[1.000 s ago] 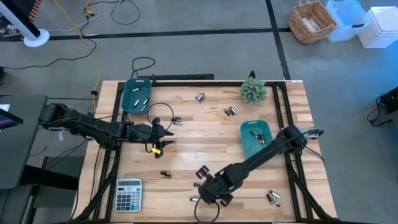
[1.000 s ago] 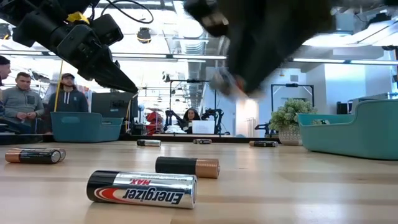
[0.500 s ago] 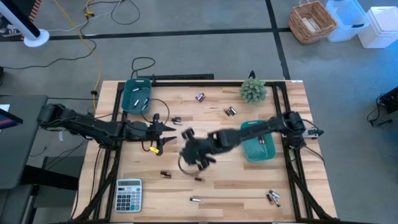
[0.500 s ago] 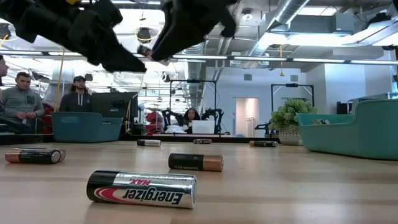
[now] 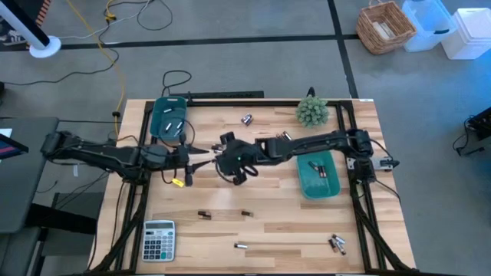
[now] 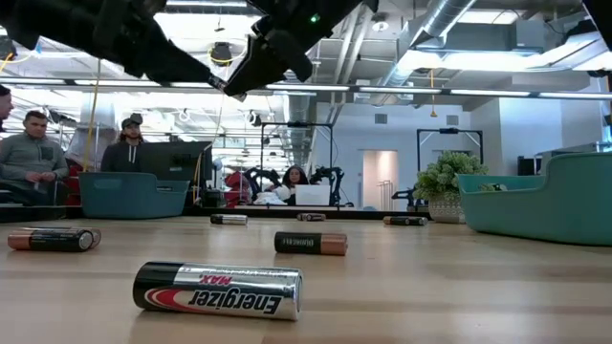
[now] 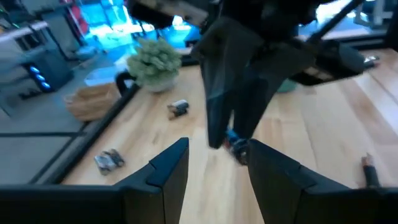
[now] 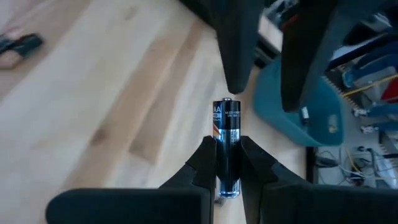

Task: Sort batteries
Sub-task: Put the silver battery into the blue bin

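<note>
Table stock, read left to right from above.

One grey calculator [image 5: 159, 240], front left corner, alone.

Two teal trays. The left tray [image 5: 156, 127] sits at the back left with pale batteries in it, at least three; I cannot count them surer than that. The right tray [image 5: 306, 184] sits right of centre with a few batteries inside, number unclear.

My left gripper [image 5: 205, 152] is over the middle of the table just right of the left tray, fingers parted, nothing between them. In my left wrist view the two fingers [image 7: 166, 168] stand apart, pointed at my other arm's gripper.

My right gripper [image 5: 219, 147] is tip to tip with it, nearly touching, and pinches one AAA battery [image 8: 226, 146] by its body, the free end sticking out toward the left fingers. That is the one battery off the wood.

Loose batteries on the table, counted from above:
- one pair of small dark cells [image 5: 204, 214] front left of centre
- one more dark cell [image 5: 246, 213] beside it to the right
- one silver cell [image 5: 241, 246] near the front edge
- one pair [image 5: 337, 244] at the front right
- one pair at the back [image 5: 246, 119]
- one pair by the plant, partly behind my right arm [image 5: 285, 136]

One small potted plant [image 5: 312, 112], back right.

From table height, one large Energizer cell [image 6: 217, 290] lies nearest.
</note>
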`<state>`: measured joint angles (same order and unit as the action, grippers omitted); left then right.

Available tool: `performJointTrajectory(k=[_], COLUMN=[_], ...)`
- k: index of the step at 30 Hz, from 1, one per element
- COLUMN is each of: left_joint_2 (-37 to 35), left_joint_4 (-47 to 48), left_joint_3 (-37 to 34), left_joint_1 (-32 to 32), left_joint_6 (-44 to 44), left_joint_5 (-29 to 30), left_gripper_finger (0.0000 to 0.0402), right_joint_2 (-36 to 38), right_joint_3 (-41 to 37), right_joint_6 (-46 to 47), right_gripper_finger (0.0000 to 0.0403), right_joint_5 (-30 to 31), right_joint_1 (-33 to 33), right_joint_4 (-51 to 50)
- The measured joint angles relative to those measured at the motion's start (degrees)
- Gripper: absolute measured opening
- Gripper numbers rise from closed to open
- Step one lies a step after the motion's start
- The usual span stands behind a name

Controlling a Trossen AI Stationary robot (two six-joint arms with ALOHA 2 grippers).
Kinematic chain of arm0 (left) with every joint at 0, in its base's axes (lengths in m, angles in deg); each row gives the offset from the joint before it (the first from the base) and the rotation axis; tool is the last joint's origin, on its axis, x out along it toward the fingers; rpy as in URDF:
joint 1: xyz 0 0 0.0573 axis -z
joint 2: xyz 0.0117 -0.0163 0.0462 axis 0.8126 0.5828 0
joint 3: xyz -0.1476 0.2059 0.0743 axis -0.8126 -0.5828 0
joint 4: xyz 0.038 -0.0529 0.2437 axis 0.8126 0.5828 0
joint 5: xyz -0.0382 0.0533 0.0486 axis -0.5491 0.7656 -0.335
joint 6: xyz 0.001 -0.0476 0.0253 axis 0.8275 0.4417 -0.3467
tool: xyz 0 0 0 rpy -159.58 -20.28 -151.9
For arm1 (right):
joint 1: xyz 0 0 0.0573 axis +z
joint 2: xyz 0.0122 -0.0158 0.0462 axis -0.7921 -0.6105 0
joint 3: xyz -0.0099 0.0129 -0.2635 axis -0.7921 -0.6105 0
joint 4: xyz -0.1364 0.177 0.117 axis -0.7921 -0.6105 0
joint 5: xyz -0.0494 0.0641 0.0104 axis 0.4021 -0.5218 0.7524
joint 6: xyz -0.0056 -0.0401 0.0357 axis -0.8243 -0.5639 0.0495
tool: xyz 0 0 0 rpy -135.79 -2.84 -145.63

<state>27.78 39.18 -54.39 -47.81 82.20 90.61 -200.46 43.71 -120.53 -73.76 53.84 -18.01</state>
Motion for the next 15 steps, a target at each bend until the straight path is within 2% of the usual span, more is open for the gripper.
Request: performJointTrajectory(k=[9, 15], left_joint_2=[-9.8, -16.5], left_joint_4=[0.1, 0.6], left_joint_3=[0.0, 0.0], left_joint_1=[0.9, 2.7], left_joint_6=[-2.2, -3.8], left_joint_5=[0.7, 0.7], left_gripper_finger=[0.0155, 0.0155], right_joint_2=[-1.7, -1.6], right_joint_3=[0.0, 0.0], right_joint_6=[1.4, 8.0], right_gripper_finger=[0.0054, 0.0054], right_joint_5=[-7.9, -13.6], right_joint_1=[-7.2, -11.6], right_joint_4=[12.3, 25.9])
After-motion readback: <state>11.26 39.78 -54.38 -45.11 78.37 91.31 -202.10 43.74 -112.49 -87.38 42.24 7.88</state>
